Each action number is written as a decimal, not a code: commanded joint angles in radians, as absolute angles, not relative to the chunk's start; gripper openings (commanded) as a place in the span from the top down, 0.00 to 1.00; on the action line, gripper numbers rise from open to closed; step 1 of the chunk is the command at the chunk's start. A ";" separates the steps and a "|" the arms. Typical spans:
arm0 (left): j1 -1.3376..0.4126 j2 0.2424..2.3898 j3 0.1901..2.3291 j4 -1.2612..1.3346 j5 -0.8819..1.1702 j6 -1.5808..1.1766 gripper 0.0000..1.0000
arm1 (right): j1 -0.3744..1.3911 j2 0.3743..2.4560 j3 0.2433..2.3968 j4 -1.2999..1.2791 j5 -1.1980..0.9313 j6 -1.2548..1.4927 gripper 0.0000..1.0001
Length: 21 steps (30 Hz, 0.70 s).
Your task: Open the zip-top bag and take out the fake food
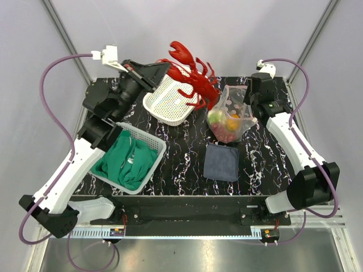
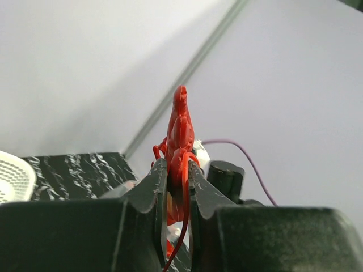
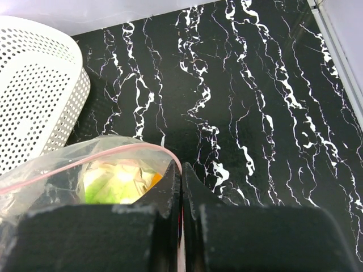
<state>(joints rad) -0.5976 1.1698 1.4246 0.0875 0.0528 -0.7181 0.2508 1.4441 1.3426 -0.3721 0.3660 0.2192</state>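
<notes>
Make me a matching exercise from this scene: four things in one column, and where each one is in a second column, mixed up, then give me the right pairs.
Things
1. red plastic lobster
2. clear zip-top bag with a pink strip
3. green cloth
4. dark blue-grey folded cloth

Places
A. lying flat on the black marbled table
B. gripped in the left claw, up off the table
C. bundled inside the rectangular white basket
D. edge pinched by the right claw

Pairs: 1-B, 2-D, 3-C, 4-A
</notes>
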 commanded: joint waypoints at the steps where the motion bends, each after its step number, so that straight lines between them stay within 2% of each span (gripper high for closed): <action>1: -0.514 1.146 1.381 0.121 0.029 -0.707 1.00 | 0.255 1.431 1.399 -0.356 0.399 0.207 1.00; 6: -0.430 1.225 1.393 0.141 0.032 -0.611 1.00 | 0.256 1.404 1.385 -0.357 0.339 0.209 1.00; 13: -0.299 1.452 1.584 -0.096 0.245 -0.358 1.00 | 0.256 1.417 1.387 -0.351 0.281 0.196 1.00; 17: -0.282 1.568 1.634 -0.166 0.160 -0.252 1.00 | 0.256 1.422 1.396 -0.351 0.233 0.206 1.00; 21: -0.305 1.646 1.601 -0.113 0.005 -0.392 1.00 | 0.256 1.428 1.399 -0.353 0.232 0.207 1.00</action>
